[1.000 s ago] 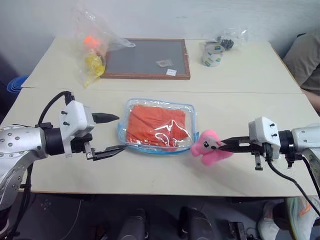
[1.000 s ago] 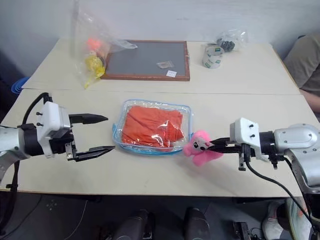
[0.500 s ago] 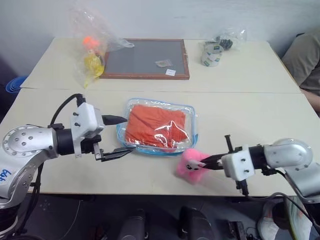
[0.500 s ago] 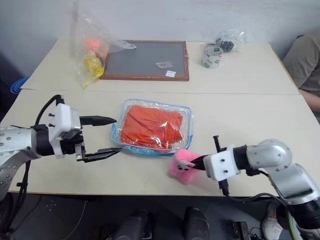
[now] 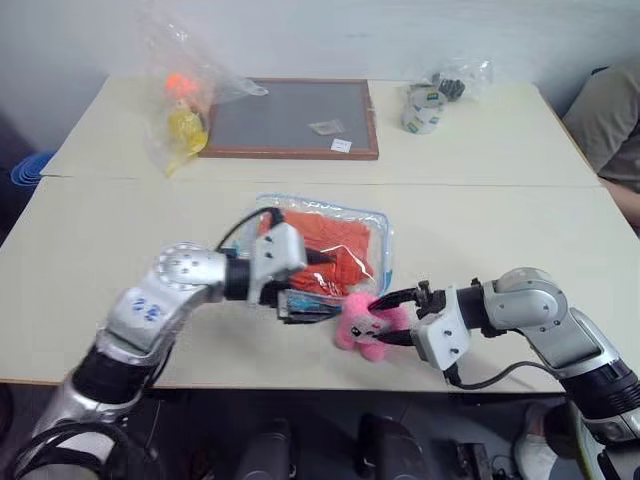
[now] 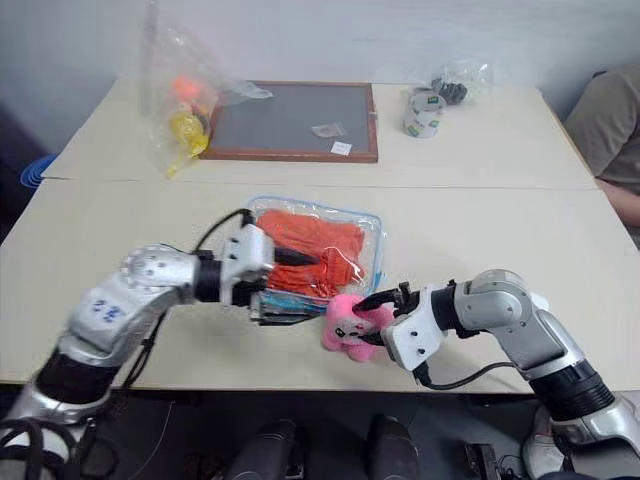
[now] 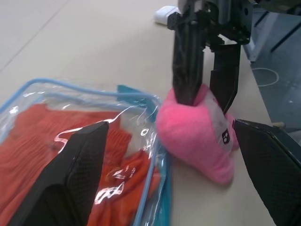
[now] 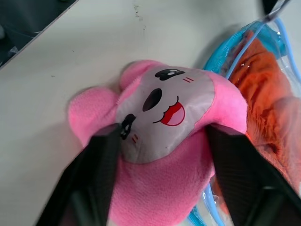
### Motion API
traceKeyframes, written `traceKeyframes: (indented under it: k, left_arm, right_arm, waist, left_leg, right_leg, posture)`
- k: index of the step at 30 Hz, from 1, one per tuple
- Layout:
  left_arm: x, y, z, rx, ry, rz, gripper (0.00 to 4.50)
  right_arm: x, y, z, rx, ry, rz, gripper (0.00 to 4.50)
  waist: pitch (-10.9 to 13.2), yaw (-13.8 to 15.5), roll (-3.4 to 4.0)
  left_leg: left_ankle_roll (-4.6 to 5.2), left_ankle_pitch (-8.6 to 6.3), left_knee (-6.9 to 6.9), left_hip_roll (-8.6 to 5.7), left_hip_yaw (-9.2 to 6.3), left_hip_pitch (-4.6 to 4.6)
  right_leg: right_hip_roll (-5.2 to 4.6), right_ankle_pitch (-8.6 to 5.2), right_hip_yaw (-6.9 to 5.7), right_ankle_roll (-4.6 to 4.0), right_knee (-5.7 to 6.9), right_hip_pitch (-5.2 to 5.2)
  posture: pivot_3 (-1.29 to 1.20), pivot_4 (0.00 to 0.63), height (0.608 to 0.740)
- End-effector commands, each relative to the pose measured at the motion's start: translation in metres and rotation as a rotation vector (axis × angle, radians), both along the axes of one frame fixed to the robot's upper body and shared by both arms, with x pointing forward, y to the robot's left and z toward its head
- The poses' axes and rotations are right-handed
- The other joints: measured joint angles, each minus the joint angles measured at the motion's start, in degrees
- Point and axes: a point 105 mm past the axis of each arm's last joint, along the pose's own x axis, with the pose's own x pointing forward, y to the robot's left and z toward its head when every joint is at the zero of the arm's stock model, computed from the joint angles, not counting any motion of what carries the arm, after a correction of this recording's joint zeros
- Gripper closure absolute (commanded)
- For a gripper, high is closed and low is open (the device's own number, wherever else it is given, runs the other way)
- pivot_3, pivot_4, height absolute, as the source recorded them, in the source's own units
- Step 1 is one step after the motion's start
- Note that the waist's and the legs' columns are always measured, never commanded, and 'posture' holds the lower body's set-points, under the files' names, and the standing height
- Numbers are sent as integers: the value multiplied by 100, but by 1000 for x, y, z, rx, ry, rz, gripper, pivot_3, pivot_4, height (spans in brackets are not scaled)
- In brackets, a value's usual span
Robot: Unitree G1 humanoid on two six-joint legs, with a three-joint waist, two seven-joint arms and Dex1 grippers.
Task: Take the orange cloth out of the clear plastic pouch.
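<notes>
Orange cloth [image 5: 330, 240] sealed inside clear plastic pouch [image 5: 372, 222], mid-table in front of me. Right gripper [image 8: 162, 141] closed on pink plush keychain [image 5: 362, 322] at pouch's near corner. Left gripper [image 7: 169, 155] wide open, nothing held, fingers either side of same corner. Reckon I'm at opening stage. Next: left takes pink plush, right holds pouch's corner, then fish cloth out.

Left gripper [image 5: 305, 290] hides near edge of clear plastic pouch [image 5: 375, 225].
</notes>
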Motion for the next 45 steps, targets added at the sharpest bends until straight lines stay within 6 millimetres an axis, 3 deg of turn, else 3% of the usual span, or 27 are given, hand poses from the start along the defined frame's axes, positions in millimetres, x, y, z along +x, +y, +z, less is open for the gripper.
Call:
traceKeyframes:
  k: [1, 3, 6, 7, 11, 15, 17, 20, 22, 26, 29, 32, 40, 45]
  left_arm:
    - [2, -18, -4, 40, -50, -75, 75]
    - [0, -29, -12, 58, -33, -122, 75]
    - [-6, -36, -21, 79, -19, -182, 75]
    - [-9, -35, -24, 92, -14, -197, 260]
    - [-17, -28, -35, 132, 3, -234, 1292]
    - [-17, -26, -36, 139, -7, -233, 2474]
    - [-17, -25, -36, 138, -13, -233, 3089]
    - [-18, -25, -35, 135, -19, -232, 3966]
    - [-19, -25, -35, 132, -20, -229, 4488]
    - [-20, -26, -35, 127, -25, -219, 4488]
    - [-20, -25, -34, 127, -28, -202, 4500]
    - [-19, -23, -34, 125, -31, -183, 4500]
    - [-15, -11, -35, 127, -35, -82, 4500]
    - [-11, 24, -25, 94, -43, 90, 4500]
  right_arm:
    - [0, 0, -2, -5, -37, 5, 434]
    - [-1, 1, 4, 24, -55, -1, 28]
    - [-4, -3, 16, 54, -85, -25, 28]
    - [-5, -7, 22, 62, -91, -40, 3]
    - [-9, -34, 48, 61, -27, -133, 0]
    - [1, -69, 41, -114, -26, -177, 0]
    - [9, -77, 37, -144, -20, -186, 0]
    - [25, -69, 32, -139, -49, -154, 0]
    - [36, -53, 29, -98, -56, -115, 0]
    - [48, -29, 23, -75, -70, -40, 0]
    - [53, -14, 24, -39, -67, -5, 645]
    - [55, -5, 27, -26, -76, 38, 1628]
    - [59, -7, 29, -39, -82, 57, 4475]
    - [69, -18, 31, -65, -140, 27, 4475]
  waist:
    - [0, 0, 0]
    - [0, 5, 0]
    - [0, 6, 0]
    - [0, 5, 1]
    - [1, 9, 2]
    - [0, 20, -1]
    - [0, 14, -1]
    - [1, -14, 2]
    - [1, -43, 3]
    - [2, -59, 3]
    - [2, -20, 3]
    - [2, 2, 3]
    - [2, -30, 4]
    - [3, -113, 5]
  left_leg:
    - [0, 0, 0, 2, -1, 1]
    - [-1, 0, 0, 0, 1, 1]
    - [0, 0, 0, 1, 0, 0]
    - [0, 0, 0, 2, -1, 0]
    - [0, 0, 1, 7, -5, 0]
    - [6, 0, 3, 10, -6, 0]
    - [9, -1, 4, 9, -5, 4]
    - [9, -1, 2, 8, -5, 6]
    - [7, 0, -1, 9, -5, 9]
    - [5, 2, -3, 11, -7, 6]
    - [5, 2, 0, 20, -9, 3]
    - [6, 2, 3, 21, -12, 1]
    - [6, 2, 2, 23, -13, 2]
    - [5, 2, 0, 29, -15, 2]
  right_leg:
    - [0, 0, 1, 0, 0, 0]
    - [0, 0, 0, 0, 0, 2]
    - [0, 0, 0, 0, -2, 2]
    - [0, 0, -1, 0, -2, 2]
    - [-2, 0, -1, 0, -2, 3]
    - [-9, 0, -4, 0, -4, 9]
    - [-9, 1, -5, 1, -9, 17]
    - [-9, 0, -5, 1, -9, 15]
    - [-3, 0, -4, 0, -7, 13]
    - [-3, 0, -5, 0, -6, 11]
    - [-8, 0, -7, 0, -7, 12]
    - [-10, 0, -8, 0, -6, 12]
    - [-9, 0, -8, 0, -5, 11]
    - [-8, 0, -8, 0, -5, 10]
  posture:
    - [0, 150, 740]
    - [0, 150, 740]
    - [0, 150, 740]
    - [0, 150, 740]
    - [0, 150, 740]
    - [0, 150, 740]
    - [0, 150, 740]
    - [0, 150, 740]
    - [0, 150, 740]
    - [0, 150, 740]
    - [0, 150, 740]
    - [0, 150, 740]
    - [0, 150, 740]
    - [0, 150, 740]
